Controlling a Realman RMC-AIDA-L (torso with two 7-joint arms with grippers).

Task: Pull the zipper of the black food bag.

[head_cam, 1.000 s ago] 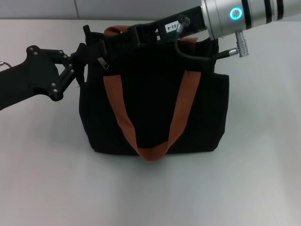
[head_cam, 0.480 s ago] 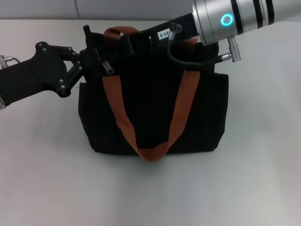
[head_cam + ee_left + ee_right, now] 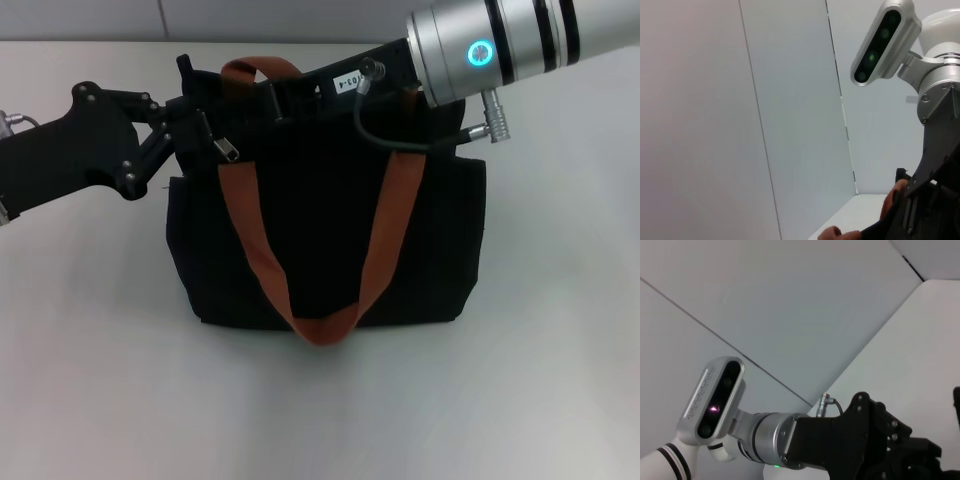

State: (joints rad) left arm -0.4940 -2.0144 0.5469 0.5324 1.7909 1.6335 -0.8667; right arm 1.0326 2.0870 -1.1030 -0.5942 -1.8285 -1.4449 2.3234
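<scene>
The black food bag (image 3: 330, 230) stands upright mid-table in the head view, its orange-brown strap handles (image 3: 255, 240) hanging down the front. The zipper's small silver pull tab (image 3: 226, 151) hangs at the bag's top left corner. My left gripper (image 3: 195, 125) reaches in from the left and sits against that corner, just beside the tab. My right gripper (image 3: 268, 95) reaches in from the upper right and lies along the bag's top edge, right of the tab. Black on black hides both grips. A bit of strap (image 3: 889, 204) shows in the left wrist view.
The bag stands on a white table (image 3: 100, 380) with a pale wall (image 3: 100, 18) behind it. The right arm's silver forearm (image 3: 500, 45) and its cable (image 3: 400, 140) hang over the bag's top right. The right wrist view shows my left arm's black gripper (image 3: 875, 440).
My left gripper is still at the bag's top left corner. My right arm has slid left along the bag's top. The pull tab has dropped slightly.
</scene>
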